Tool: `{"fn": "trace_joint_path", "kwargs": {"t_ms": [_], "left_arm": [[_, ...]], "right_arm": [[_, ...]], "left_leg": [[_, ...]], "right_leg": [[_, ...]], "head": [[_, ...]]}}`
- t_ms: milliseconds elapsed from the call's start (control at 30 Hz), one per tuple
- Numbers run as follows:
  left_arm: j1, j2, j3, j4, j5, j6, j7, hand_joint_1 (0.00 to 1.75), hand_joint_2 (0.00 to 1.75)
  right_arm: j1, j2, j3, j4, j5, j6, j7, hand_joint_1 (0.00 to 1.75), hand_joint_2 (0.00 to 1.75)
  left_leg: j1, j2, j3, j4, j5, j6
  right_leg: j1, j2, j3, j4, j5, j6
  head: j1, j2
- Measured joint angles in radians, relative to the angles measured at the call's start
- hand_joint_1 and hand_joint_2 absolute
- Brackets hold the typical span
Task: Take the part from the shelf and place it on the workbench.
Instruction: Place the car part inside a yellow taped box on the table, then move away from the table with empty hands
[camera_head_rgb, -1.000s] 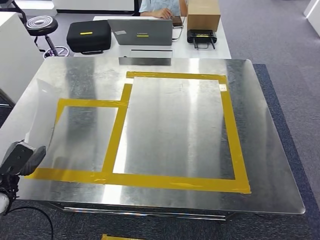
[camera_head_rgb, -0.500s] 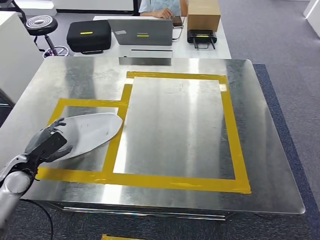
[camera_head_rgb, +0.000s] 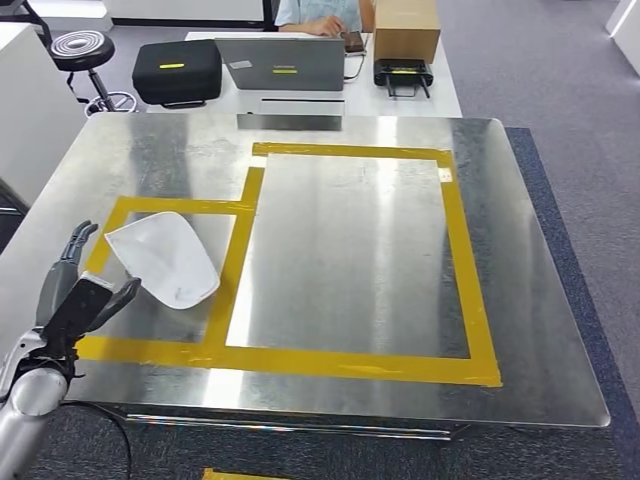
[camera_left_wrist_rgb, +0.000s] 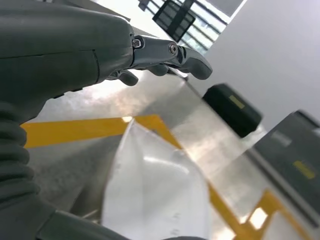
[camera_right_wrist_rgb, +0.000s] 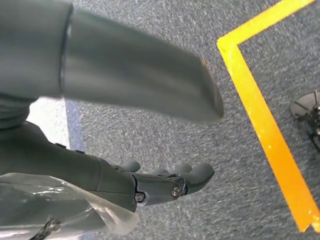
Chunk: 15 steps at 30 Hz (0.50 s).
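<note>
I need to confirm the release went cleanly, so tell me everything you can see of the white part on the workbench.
The white part is a thin, glossy, curved sheet that looks like plastic, pointed at one end and rounded at the other. It lies on the metal workbench inside the smaller yellow-taped rectangle, its rounded end reaching that rectangle's inner tape strip. The left robot hand is beside its pointed end with fingers spread, not gripping it; whether a fingertip touches it cannot be told.

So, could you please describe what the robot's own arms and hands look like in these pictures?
The left arm is silver metal, ending in a dark grey left robot hand with slim dark fingers and a black cable below the wrist. Up close, the hand has a ribbed grey cover and small screws. The right robot hand looks the same, with a thick grey thumb.
</note>
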Motion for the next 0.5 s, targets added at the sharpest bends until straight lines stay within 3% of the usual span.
{"fn": "trace_joint_path", "kwargs": {"t_ms": [133,267,333,400,433,500], "left_arm": [[0.162,-0.044,0.05,-0.195,0.115,0.111,-0.121,0.0,0.0],[0.359,-0.082,0.099,-0.395,0.214,0.206,-0.243,0.0,0.0],[0.44,-0.102,0.115,-0.478,0.241,0.236,-0.285,0.0,0.0],[0.491,-0.118,0.123,-0.532,0.252,0.246,-0.299,0.0,0.0],[0.508,-0.125,0.126,-0.551,0.255,0.247,-0.301,0.0,0.0],[0.53,-0.135,0.13,-0.574,0.257,0.248,-0.302,0.0,0.0]], "right_arm": [[0.014,-0.011,0.003,-0.064,-0.003,-0.063,0.04,0.0,0.0],[0.031,-0.026,0.009,-0.135,0.003,-0.11,0.077,0.0,0.0],[0.036,-0.033,0.01,-0.163,0.006,-0.122,0.089,0.0,0.0],[0.036,-0.038,0.01,-0.182,0.007,-0.127,0.095,0.0,0.0],[0.036,-0.04,0.01,-0.189,0.007,-0.128,0.096,0.0,0.0],[0.036,-0.043,0.01,-0.199,0.007,-0.129,0.097,0.0,0.0]], "left_leg": [[-0.004,0.002,-0.001,0.004,-0.005,0.008],[0.0,0.006,0.003,-0.009,0.005,0.023],[0.006,0.01,0.004,-0.023,0.015,0.032],[0.006,0.011,-0.002,-0.024,0.019,0.036],[0.006,0.011,-0.004,-0.024,0.021,0.035],[0.008,0.01,-0.009,-0.022,0.025,0.032]], "right_leg": [[-0.003,0.002,0.0,-0.001,-0.002,0.005],[-0.005,0.0,-0.001,0.003,-0.011,0.018],[-0.004,-0.005,-0.026,0.062,-0.063,0.022],[-0.004,-0.007,-0.075,0.183,-0.13,0.025],[-0.005,-0.007,-0.094,0.234,-0.148,0.028],[-0.007,-0.007,-0.091,0.248,-0.131,0.033]], "head": [[0.0,0.0],[0.0,0.0],[0.001,0.0],[0.002,0.0],[0.002,0.0],[0.002,0.0]]}}
